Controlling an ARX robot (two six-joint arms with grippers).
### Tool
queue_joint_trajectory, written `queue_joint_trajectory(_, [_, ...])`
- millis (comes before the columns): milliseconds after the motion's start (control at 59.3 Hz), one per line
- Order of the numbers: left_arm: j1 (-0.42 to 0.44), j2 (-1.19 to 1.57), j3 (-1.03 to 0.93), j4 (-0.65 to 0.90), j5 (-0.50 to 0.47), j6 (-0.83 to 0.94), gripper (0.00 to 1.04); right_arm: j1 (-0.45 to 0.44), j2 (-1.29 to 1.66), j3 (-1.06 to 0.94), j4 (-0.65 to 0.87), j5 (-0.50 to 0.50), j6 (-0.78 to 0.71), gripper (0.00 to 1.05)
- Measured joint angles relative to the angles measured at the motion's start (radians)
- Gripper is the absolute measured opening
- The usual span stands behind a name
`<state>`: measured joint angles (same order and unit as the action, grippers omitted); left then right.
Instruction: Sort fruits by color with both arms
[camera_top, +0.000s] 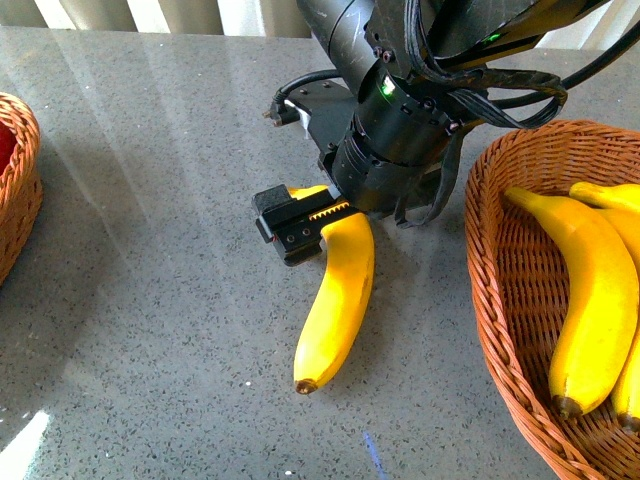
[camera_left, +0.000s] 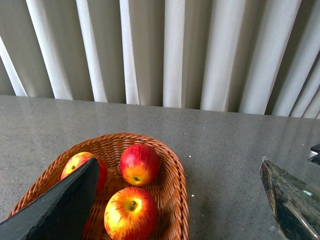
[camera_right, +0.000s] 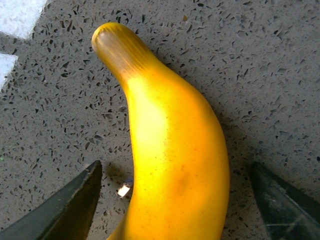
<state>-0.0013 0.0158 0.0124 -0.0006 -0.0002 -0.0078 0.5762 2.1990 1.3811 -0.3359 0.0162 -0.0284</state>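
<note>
A yellow banana (camera_top: 338, 300) lies on the grey table, brown tip toward the front. My right gripper (camera_top: 322, 222) hangs over its far end, open. In the right wrist view the banana (camera_right: 175, 150) lies between the open fingers (camera_right: 65, 210) without touching them, and the right gripper (camera_right: 175, 212) holds nothing. My left gripper (camera_left: 175, 210) is open and empty above a wicker basket (camera_left: 175, 190) that holds three red apples (camera_left: 139, 163), one partly hidden behind a finger (camera_left: 60, 205). The left arm is out of the front view.
A wicker basket (camera_top: 500, 300) at the right holds two or more bananas (camera_top: 590, 290). The rim of the apple basket (camera_top: 22, 180) shows at the left edge. White vertical blinds (camera_left: 165, 50) stand behind the table. Cables hang from the right arm (camera_top: 410, 110).
</note>
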Motion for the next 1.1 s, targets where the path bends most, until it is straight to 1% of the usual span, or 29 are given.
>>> queue_joint_trajectory(17, [0.0, 0.0, 0.0, 0.0, 0.0, 0.0, 0.96, -0.001, 0.0, 0.0, 0.0, 0.0, -0.001, 0.8])
queue_joint_trajectory(202, [0.0, 0.0, 0.0, 0.0, 0.0, 0.0, 0.96, -0.005, 0.001, 0.0, 0.001, 0.0, -0.006, 0.56])
queue_joint_trajectory(253, [0.0, 0.0, 0.0, 0.0, 0.0, 0.0, 0.96, -0.005, 0.001, 0.0, 0.001, -0.002, -0.004, 0.48])
queue_joint_trajectory(321, [0.0, 0.0, 0.0, 0.0, 0.0, 0.0, 0.96, -0.007, 0.001, 0.003, 0.0, -0.009, -0.006, 0.4])
queue_joint_trajectory(354, [0.0, 0.0, 0.0, 0.0, 0.0, 0.0, 0.96, -0.008, 0.001, 0.005, 0.0, -0.012, -0.005, 0.38])
queue_joint_trajectory(607, [0.0, 0.0, 0.0, 0.0, 0.0, 0.0, 0.96, -0.028, -0.017, 0.021, -0.006, -0.045, 0.016, 0.36])
queue_joint_trajectory(810, [0.0, 0.0, 0.0, 0.0, 0.0, 0.0, 0.96, -0.082, -0.179, 0.04, 0.002, -0.127, 0.055, 0.36])
queue_joint_trajectory(894, [0.0, 0.0, 0.0, 0.0, 0.0, 0.0, 0.96, -0.123, -0.284, 0.015, 0.01, -0.16, 0.053, 0.36])
queue_joint_trajectory(962, [0.0, 0.0, 0.0, 0.0, 0.0, 0.0, 0.96, -0.174, -0.367, -0.039, 0.014, -0.18, 0.037, 0.36])
queue_joint_trajectory(1012, [0.0, 0.0, 0.0, 0.0, 0.0, 0.0, 0.96, -0.23, -0.426, -0.098, 0.014, -0.199, 0.013, 0.36])
queue_joint_trajectory(1029, [0.0, 0.0, 0.0, 0.0, 0.0, 0.0, 0.96, -0.233, -0.43, -0.103, 0.014, -0.2, 0.011, 0.36])
queue_joint_trajectory(1097, [0.0, 0.0, 0.0, 0.0, 0.0, 0.0, 0.96, -0.318, -0.494, -0.198, 0.014, -0.212, -0.03, 0.36])
